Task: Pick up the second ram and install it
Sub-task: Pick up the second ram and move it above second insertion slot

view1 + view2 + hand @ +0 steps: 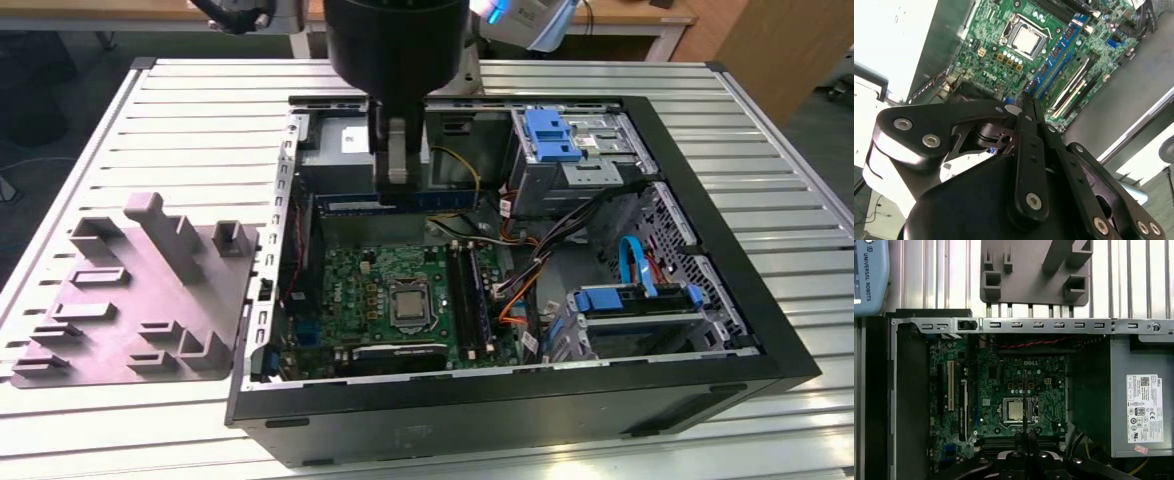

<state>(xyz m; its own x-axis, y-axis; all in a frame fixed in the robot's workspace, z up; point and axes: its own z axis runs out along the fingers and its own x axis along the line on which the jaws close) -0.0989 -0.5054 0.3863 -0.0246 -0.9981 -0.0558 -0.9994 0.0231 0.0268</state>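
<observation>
Nearest in the exterior view, the black wall of the open case (507,405) crosses the lower frame, standing on the slatted bench (187,130). At lower left a grey fixture (134,310) lies beside it. Inside, at centre, the green board (354,290) lies flat, with its socket (407,305) and dark slots (463,290) just right of that. 1 blue bracket (627,300) sits at centre right, another (550,135) at upper right. Farther back, at upper centre, the ram (441,201) hangs level, crosswise to the slots. The tool (396,180), dropping from the arm (394,40) at top centre, is closed narrowly on the ram's middle. In the first wrist view the ram (1025,390) is a thin edge running from the tool (1025,439) across the socket (1015,410).
</observation>
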